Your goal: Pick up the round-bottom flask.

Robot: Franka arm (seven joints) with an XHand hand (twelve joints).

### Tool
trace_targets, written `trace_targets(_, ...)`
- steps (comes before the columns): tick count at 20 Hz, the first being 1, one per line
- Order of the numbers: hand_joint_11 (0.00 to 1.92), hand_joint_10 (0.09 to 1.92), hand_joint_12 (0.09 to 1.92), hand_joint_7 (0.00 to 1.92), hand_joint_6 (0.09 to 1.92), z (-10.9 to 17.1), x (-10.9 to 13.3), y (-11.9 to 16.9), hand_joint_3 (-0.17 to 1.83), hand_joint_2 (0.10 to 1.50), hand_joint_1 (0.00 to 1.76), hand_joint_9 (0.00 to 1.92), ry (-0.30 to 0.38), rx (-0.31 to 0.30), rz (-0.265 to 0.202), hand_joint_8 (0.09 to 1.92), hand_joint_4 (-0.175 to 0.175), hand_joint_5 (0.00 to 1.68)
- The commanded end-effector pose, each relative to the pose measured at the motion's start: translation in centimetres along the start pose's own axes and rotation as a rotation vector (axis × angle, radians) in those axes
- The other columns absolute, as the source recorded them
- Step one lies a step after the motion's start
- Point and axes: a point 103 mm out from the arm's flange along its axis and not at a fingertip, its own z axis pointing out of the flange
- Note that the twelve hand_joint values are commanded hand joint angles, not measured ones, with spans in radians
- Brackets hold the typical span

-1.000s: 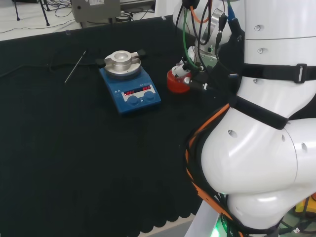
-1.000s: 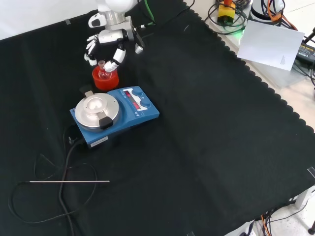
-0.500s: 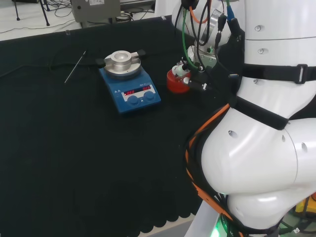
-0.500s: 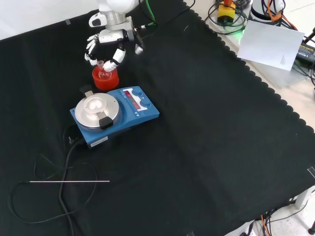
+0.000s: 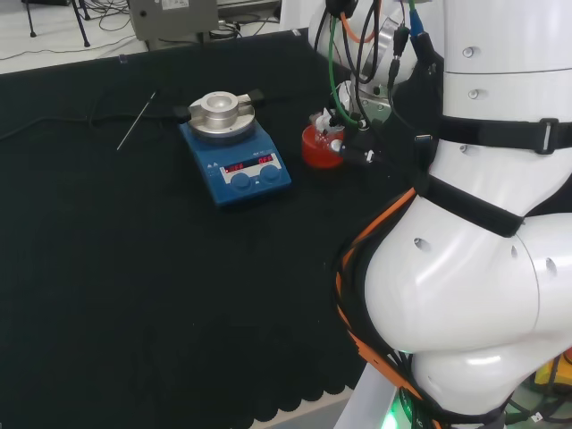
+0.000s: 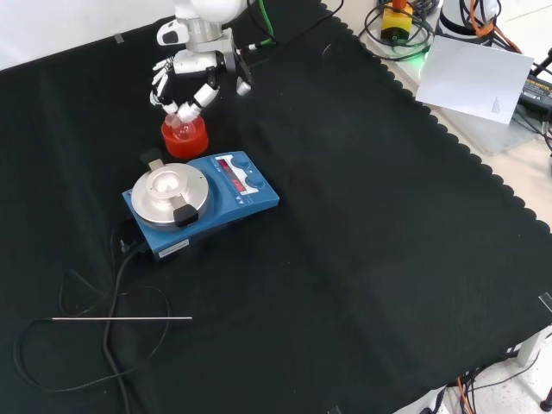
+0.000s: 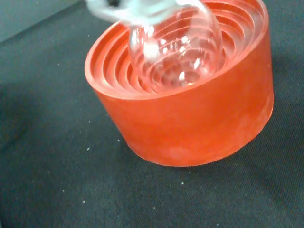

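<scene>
robot hand (image 6: 191, 71) fingers curled round neck of round-bottom flask (image 7: 175, 47), flask seated in red ribbed stand (image 7: 190, 114)

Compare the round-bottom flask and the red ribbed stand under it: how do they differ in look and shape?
The round-bottom flask is clear glass, so the ribs show through it; the red ribbed stand is opaque red. The flask has a rounded bulb, while the stand is a low cylinder with a stepped, ringed hollow. The flask sits in that hollow; the stand rests directly on the black cloth. Both stand beside the blue hotplate, under the hand.
</scene>
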Motion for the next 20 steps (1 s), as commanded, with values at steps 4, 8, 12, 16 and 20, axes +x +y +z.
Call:
trace_targets(4, 0.3, 0.61, 1.32, 0.6, 0.95, 0.2, 0.0, -0.1, 0.04, 1.07, 1.01, 0.71, 0.016, 0.025, -0.001, 0.64, 0.103, 0.93)
trace_targets(8, 0.27, 0.59, 1.3, 0.54, 0.77, 0.6, 0.1, 0.0, -0.01, 0.98, 0.96, 0.67, 0.019, 0.056, -0.015, 0.62, -0.026, 0.76)
trace_targets(12, 0.22, 0.62, 1.32, 0.45, 0.71, 0.8, 0.5, 0.0, -0.11, 0.95, 0.94, 0.61, 0.019, 0.067, -0.035, 0.65, -0.054, 0.53)
trace_targets(16, 0.2, 0.64, 1.32, 0.41, 0.65, 1.0, 1.1, 0.0, -0.17, 0.95, 0.94, 0.58, 0.017, 0.06, -0.043, 0.67, -0.058, 0.45)
trace_targets(20, 0.19, 0.65, 1.32, 0.42, 0.68, 1.3, 1.6, -0.1, -0.17, 0.95, 0.93, 0.58, 0.016, 0.051, -0.049, 0.67, -0.05, 0.51)
